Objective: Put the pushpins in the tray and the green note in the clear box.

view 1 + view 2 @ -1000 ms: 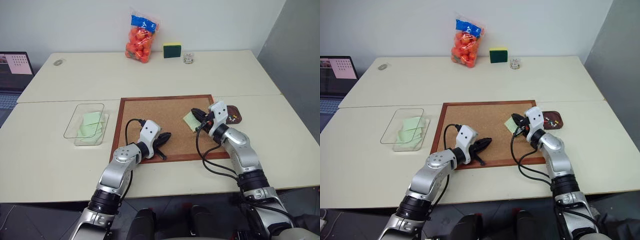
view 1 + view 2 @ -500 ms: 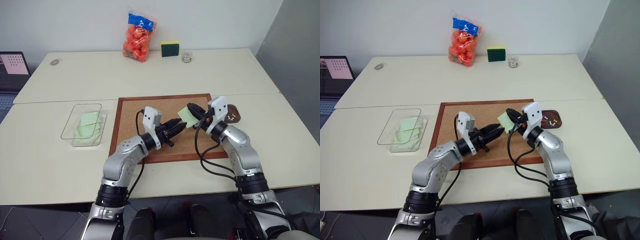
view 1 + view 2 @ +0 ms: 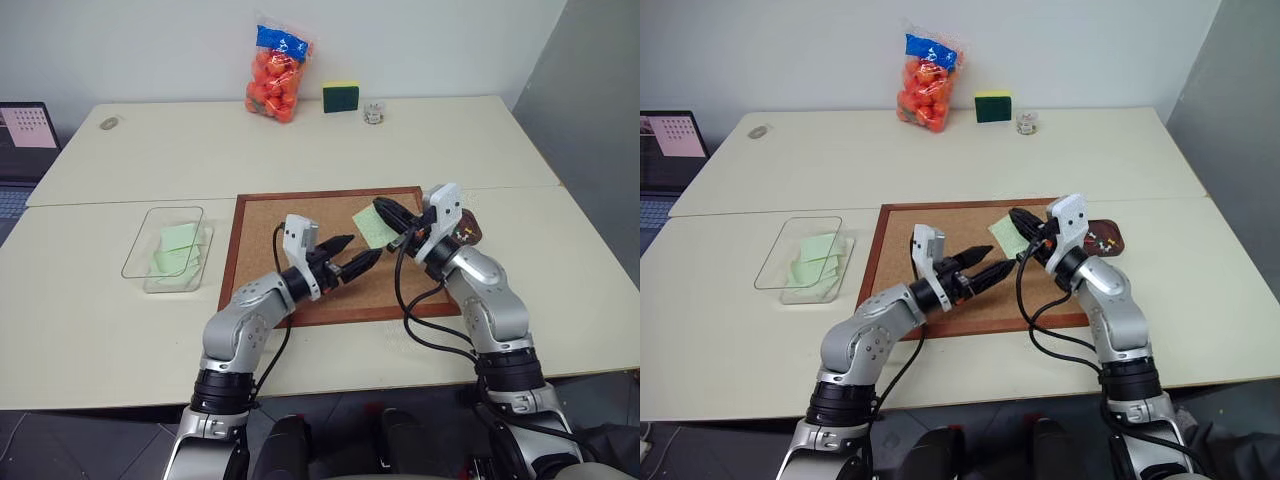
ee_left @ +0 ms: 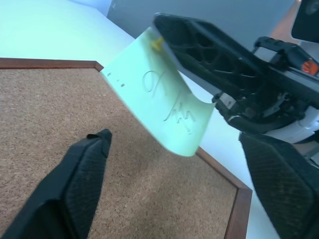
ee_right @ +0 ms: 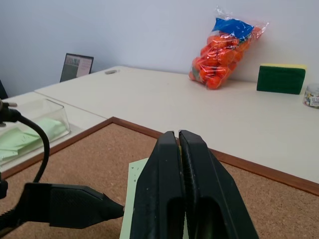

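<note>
Left jaws [image 3: 348, 255] now spread wide; right jaws [image 3: 388, 213] still pinch green note [image 3: 368, 226].

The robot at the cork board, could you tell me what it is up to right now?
It is handing a green note between its arms above the cork board. The right gripper is shut on the note and holds it in the air. The left gripper is open, one finger on each side of the note's lower edge, not yet closed on it. Other green notes already lie in the clear box, and pushpins sit in the tray.
</note>
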{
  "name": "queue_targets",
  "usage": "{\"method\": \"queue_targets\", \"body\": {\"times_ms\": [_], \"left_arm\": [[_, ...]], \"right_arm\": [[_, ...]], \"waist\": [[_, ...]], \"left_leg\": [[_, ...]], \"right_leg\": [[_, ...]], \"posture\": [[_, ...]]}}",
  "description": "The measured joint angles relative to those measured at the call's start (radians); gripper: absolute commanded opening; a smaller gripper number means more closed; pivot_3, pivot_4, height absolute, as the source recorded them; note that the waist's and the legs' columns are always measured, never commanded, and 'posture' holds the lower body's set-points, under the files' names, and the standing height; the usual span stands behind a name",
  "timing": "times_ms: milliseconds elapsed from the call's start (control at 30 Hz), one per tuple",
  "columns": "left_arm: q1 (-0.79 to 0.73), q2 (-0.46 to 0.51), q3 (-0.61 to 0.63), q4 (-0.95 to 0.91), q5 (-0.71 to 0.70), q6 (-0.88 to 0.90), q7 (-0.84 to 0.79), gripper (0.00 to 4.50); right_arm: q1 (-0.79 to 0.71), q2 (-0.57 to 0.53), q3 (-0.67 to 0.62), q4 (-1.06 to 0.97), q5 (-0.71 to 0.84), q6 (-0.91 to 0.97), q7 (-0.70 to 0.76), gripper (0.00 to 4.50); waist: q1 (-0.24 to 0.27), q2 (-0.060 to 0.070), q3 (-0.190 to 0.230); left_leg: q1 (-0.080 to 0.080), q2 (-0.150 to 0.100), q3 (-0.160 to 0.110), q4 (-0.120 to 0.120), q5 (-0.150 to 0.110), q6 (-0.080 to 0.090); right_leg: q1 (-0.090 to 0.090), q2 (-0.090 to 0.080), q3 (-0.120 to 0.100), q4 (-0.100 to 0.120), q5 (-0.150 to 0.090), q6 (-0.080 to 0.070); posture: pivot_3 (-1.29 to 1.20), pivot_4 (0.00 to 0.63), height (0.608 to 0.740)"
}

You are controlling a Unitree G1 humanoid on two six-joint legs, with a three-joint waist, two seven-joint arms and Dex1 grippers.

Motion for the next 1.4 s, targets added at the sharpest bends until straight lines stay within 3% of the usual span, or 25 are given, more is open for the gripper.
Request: {"method": "queue_targets", "body": {"times_ms": [400,900,1133,1200,1400], "left_arm": [[-0.023,-0.035,0.056,0.006,-0.090,0.039,0.024,4.46],[-0.023,-0.041,0.074,0.006,-0.128,0.042,0.043,1.81],[-0.031,-0.041,0.074,0.006,-0.128,0.042,0.045,0.27],[-0.033,-0.041,0.074,0.006,-0.128,0.041,0.045,0.01],[-0.034,-0.046,0.077,0.007,-0.128,0.041,0.056,0.01]], "right_arm": [[0.026,0.012,-0.003,-0.116,0.121,0.122,-0.005,0.00],[0.032,0.019,0.002,-0.122,0.126,0.137,-0.023,0.00],[0.032,0.027,0.005,-0.122,0.123,0.137,-0.024,0.00],[0.032,0.027,0.006,-0.122,0.122,0.137,-0.024,0.00],[0.032,0.027,0.008,-0.122,0.118,0.135,-0.023,0.00]], "waist": [[0.000,0.000,0.000],[0.000,0.000,0.000],[0.000,0.000,0.000],[0.000,0.000,0.000],[0.000,0.000,0.000]], "left_leg": [[-0.001,0.000,0.000,0.000,0.000,0.000],[-0.001,0.000,0.001,0.000,0.000,0.000],[-0.001,0.000,0.001,0.000,0.000,0.000],[-0.001,0.000,0.001,0.000,0.000,0.000],[-0.001,0.000,0.001,0.000,0.000,0.000]], "right_leg": [[-0.001,0.000,0.000,0.000,0.000,0.000],[-0.001,0.000,0.001,0.001,0.000,0.000],[-0.001,0.000,0.001,0.001,0.000,0.000],[-0.001,0.000,0.001,0.001,0.000,0.000],[-0.001,0.000,0.001,0.001,0.000,0.000]], "posture": [[0.00,0.150,0.740],[0.00,0.150,0.740],[0.00,0.150,0.740],[0.00,0.150,0.740],[0.00,0.150,0.740]]}}
